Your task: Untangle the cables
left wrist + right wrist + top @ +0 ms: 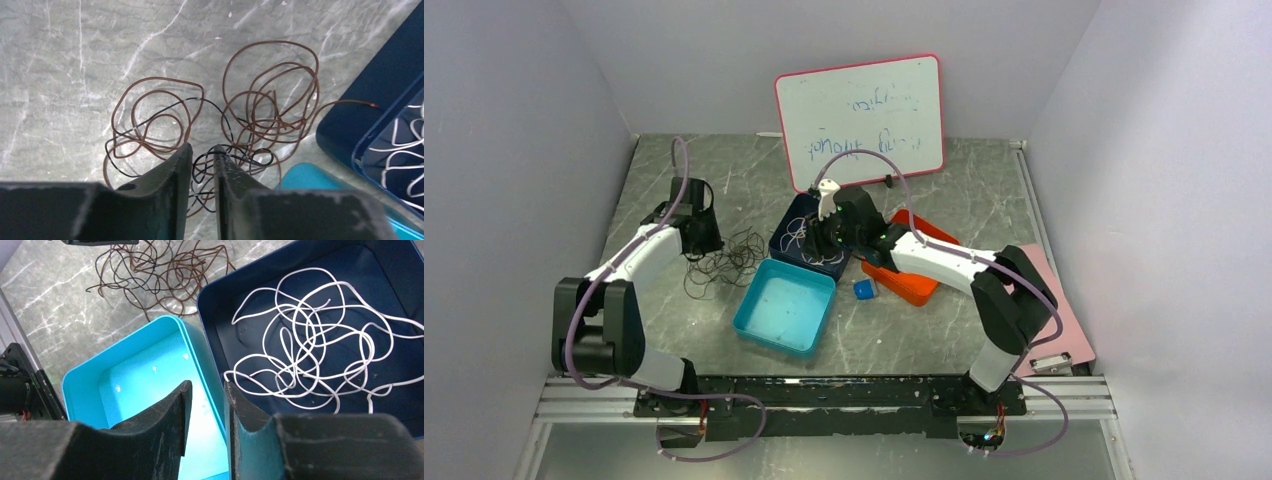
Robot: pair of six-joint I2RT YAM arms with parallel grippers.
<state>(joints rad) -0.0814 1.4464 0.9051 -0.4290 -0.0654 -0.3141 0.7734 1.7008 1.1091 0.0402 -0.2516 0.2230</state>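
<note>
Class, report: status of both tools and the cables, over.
Left tool narrowly open, black strand between jaws. Right tool narrowly open, empty. Brown cables tangled on table; white cable in navy tray.

Smooth cables [265, 121], glossy plastic tray [150, 390]

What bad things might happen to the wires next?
1. Black wire lies between the fingers of the left hand, but it is tangled with the brown wire. Pulling might drag both and tighten the tangle.
2. The right hand hovers over the wall of the blue box. Lowering, it might hit that wall rather than reach the white wire.
</note>
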